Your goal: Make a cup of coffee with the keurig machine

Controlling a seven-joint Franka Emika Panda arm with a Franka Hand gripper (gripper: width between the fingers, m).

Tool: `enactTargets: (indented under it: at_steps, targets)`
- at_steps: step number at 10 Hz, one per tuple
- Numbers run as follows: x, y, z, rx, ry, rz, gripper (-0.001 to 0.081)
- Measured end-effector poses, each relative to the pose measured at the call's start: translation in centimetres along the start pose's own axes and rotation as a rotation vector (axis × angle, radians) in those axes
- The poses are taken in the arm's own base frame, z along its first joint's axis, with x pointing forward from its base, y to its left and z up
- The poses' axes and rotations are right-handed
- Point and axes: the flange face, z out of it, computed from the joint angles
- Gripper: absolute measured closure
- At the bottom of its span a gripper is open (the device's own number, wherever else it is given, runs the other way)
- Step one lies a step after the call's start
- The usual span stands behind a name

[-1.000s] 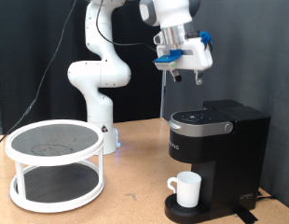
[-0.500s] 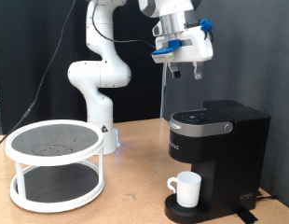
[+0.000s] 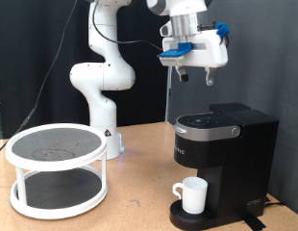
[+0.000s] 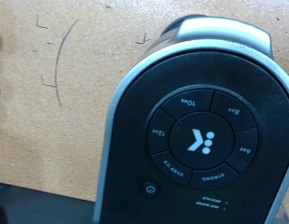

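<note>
Matte black keurig machine stands on the desk directly below the empty claw, lid shut, button panel facing up at it; white cup lower still on the drip tray, placed to catch the brew; claw's opening: wide.

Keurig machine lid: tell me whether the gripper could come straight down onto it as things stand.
Probably yes. The gripper hangs in open air above the keurig machine, with nothing visible between them. The wrist view looks squarely down on the machine's closed lid and its button ring, unobstructed.
</note>
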Motion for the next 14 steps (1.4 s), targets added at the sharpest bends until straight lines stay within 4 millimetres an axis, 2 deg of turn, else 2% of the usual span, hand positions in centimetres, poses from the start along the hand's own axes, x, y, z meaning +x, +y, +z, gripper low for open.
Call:
enactTargets:
  at_steps: [1, 2, 3, 4, 5, 7, 8, 10, 14]
  targets:
    - [-0.2, -0.1, 0.4, -0.014, 0.012, -0.009, 0.0099]
    - [-0.4, -0.2, 0.8, -0.020, 0.020, -0.015, 0.0270]
    - [-0.5, -0.2, 1.2, -0.028, 0.029, -0.021, 0.0270]
    - [-0.7, -0.3, 1.6, -0.038, 0.038, -0.027, 0.0466]
    - [-0.8, -0.3, 2.1, -0.052, 0.052, -0.033, 0.0466]
    - [-1.0, -0.1, 3.1, -0.080, 0.074, -0.047, 0.0739]
    - [-1.2, 0.1, 3.7, -0.096, 0.084, -0.059, 0.0739]
    - [-1.4, 0.7, 4.8, -0.134, 0.120, -0.088, 0.0802]
    - [-1.7, 1.5, 7.9, -0.165, 0.196, -0.118, 0.0805]
